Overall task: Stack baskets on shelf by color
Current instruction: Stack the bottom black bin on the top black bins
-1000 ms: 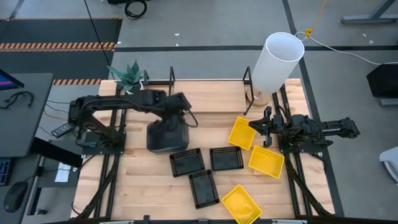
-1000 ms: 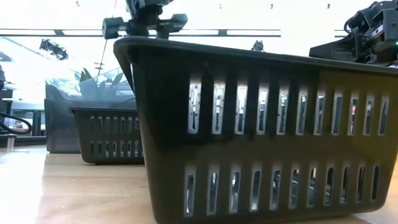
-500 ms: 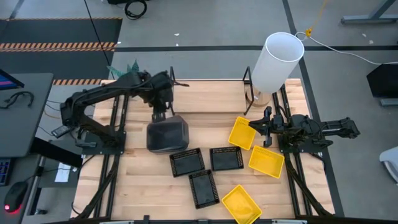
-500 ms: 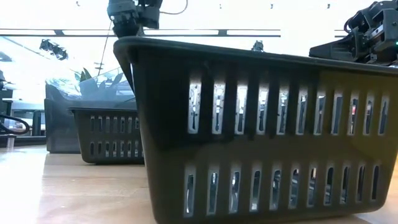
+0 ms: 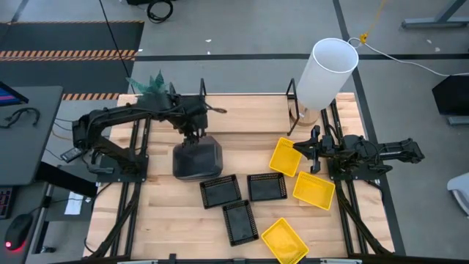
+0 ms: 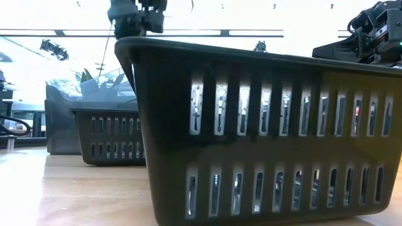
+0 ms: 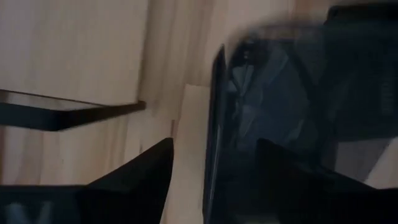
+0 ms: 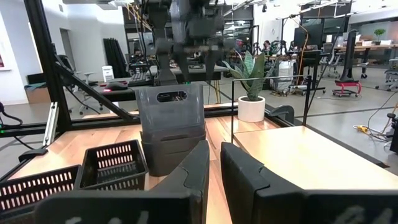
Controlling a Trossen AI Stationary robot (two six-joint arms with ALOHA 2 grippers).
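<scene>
In the high view the left gripper hangs left of centre, just above the far rim of the stack of dark grey baskets, which stands on the wooden table. In the right wrist view its fingers are spread on either side of the stack's upper edge, apart from it, so the gripper stands open and holds nothing. The left wrist view shows the two dark fingers parted with a dark basket rim between them, too blurred to tell whether they touch it.

Toward the frame's lower middle lie three black mesh baskets: one just below the grey stack, one beside it to the right, and one below both. Further right are three yellow baskets: one at centre right, one below and to its right, one at the bottom edge.

The black wire shelf runs along the table's far edge at the top, with a tall white cylinder over its right end.

The right gripper waits at centre right, beside the upper yellow basket; its fingers are almost together and hold nothing.
</scene>
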